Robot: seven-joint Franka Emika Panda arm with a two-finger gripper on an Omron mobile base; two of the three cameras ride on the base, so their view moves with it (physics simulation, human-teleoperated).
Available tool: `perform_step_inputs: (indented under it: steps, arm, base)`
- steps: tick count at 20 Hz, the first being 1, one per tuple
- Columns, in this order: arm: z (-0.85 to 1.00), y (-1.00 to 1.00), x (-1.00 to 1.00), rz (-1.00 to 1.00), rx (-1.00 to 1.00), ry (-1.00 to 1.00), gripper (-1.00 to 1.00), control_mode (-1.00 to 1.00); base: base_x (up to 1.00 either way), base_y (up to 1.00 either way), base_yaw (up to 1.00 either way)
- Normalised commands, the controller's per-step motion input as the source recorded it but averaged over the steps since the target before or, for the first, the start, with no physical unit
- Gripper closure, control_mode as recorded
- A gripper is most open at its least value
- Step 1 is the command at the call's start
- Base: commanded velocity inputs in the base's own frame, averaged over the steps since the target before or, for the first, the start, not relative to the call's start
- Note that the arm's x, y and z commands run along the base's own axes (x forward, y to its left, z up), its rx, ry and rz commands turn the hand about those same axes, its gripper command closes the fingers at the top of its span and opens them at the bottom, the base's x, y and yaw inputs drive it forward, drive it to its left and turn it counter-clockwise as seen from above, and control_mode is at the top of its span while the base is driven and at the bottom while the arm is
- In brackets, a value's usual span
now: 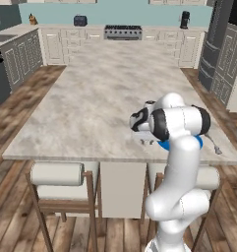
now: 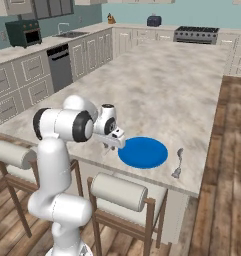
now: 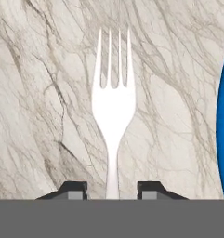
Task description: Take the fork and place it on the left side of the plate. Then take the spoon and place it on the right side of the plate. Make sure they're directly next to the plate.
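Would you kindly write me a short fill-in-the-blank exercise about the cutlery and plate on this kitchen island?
1. The plate is bright ____ in colour.
2. In the hand view, the utensil lying between the jaws is the ____.
3. In the right base view, the spoon lies on the plate's ____ side.
4. The fork has ____ tines.

Missing words: blue; fork; right; four

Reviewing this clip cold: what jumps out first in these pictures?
The bright blue plate near the front edge of the marble island draws the eye first, with the white arm bent low just to its left. In the hand view a pale fork lies on the marble between the parted fingertips of the gripper, tines pointing away, the plate's rim at the right edge. The spoon lies on the plate's other side.
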Motion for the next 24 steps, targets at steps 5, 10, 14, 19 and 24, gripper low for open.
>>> perform_step_inputs:
  steps: [5, 10, 14, 19, 24]
  arm:
    - [0.52, 0.01, -0.58, 0.00, 0.00, -0.05, -1.00, -1.00]
    - [0.75, 0.07, -0.51, 0.00, 0.00, -0.04, -1.00, -1.00]
    - [0.66, 0.10, -0.55, 0.00, 0.00, -0.06, -1.00, -1.00]
    - [0.68, 0.05, -0.69, 0.00, 0.00, -0.10, -1.00, -1.00]
    - [0.74, 0.00, -0.81, 0.00, 0.00, -0.17, -1.00, -1.00]
  base:
    - [0.00, 0.00, 0.00]
    - [0.00, 0.00, 0.00]
    - [0.00, 0.00, 0.00]
    - [0.00, 0.00, 0.00]
    - [0.00, 0.00, 0.00]
